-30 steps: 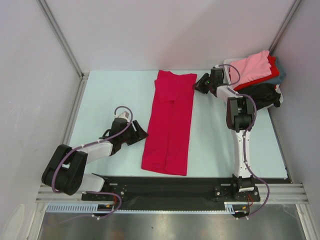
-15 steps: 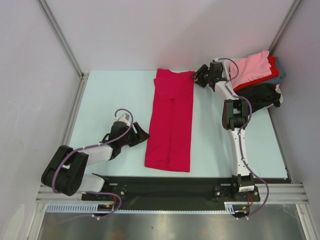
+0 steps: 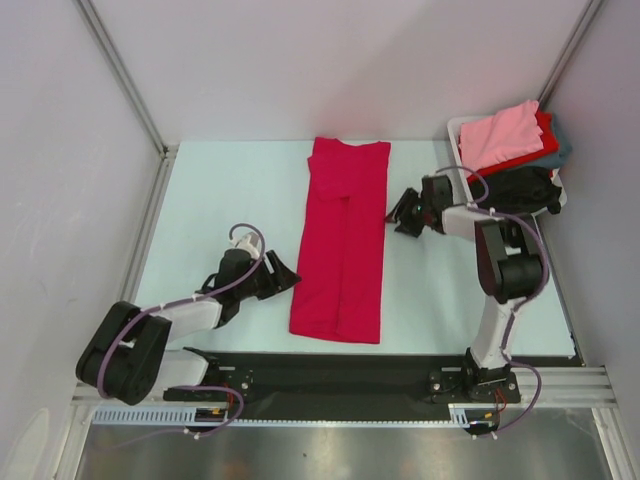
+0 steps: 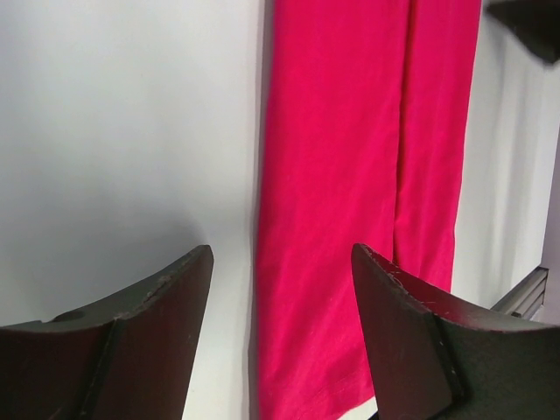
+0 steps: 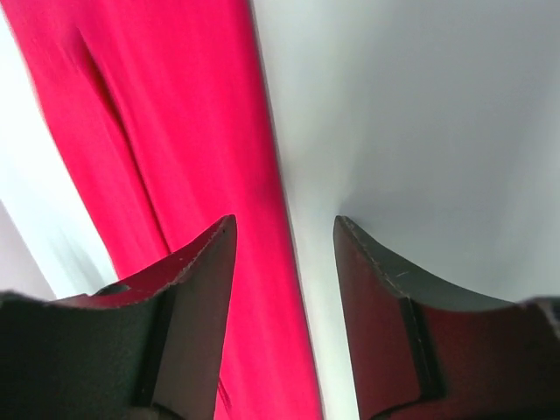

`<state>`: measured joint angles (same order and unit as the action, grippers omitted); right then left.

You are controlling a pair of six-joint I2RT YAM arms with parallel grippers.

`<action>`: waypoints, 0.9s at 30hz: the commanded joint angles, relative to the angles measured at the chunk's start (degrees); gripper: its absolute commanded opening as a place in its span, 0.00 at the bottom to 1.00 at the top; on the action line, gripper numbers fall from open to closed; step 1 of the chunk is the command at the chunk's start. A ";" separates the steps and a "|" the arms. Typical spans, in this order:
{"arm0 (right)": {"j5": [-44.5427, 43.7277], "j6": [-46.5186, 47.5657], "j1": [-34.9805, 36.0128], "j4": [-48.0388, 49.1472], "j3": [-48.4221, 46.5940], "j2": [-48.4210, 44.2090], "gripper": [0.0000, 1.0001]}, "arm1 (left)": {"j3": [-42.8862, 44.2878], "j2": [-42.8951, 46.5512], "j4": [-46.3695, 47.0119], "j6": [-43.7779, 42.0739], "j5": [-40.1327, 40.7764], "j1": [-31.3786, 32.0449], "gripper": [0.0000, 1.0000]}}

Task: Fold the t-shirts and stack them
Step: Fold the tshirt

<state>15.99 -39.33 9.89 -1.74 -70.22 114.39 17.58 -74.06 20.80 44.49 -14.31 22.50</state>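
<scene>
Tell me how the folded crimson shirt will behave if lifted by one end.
Probably floppy: the crimson shirt lies flat and thin, so it should drape. Its folded-in sides, meeting along a centre seam, may fall open. Pushed, it would likely bunch rather than slide.

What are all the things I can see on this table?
crimson-magenta cloth t-shirt: one, folded into a long strip, lying flat mid-table
light pink cloth t-shirt: one, on top of the pile at the far right corner
red cloth t-shirt: one, just under the pink one
grey-teal cloth t-shirt: one, peeking out at the pile's right side
black cloth t-shirt: one, at the pile's near side
pale flat tabletop: one, under everything
left tool: one, black, open, beside the strip's left edge
right tool: one, black, open, beside the strip's right edge
</scene>
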 commanded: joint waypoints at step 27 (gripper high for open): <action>-12.21 -15.42 36.86 -16.80 44.37 -46.18 0.43 | -8.36 17.63 -19.56 -0.02 -2.22 8.43 0.55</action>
<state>4.91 -52.23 45.34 -13.19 -27.62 70.02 10.26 -56.99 7.46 44.21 -16.49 29.71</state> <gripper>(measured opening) 0.438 0.548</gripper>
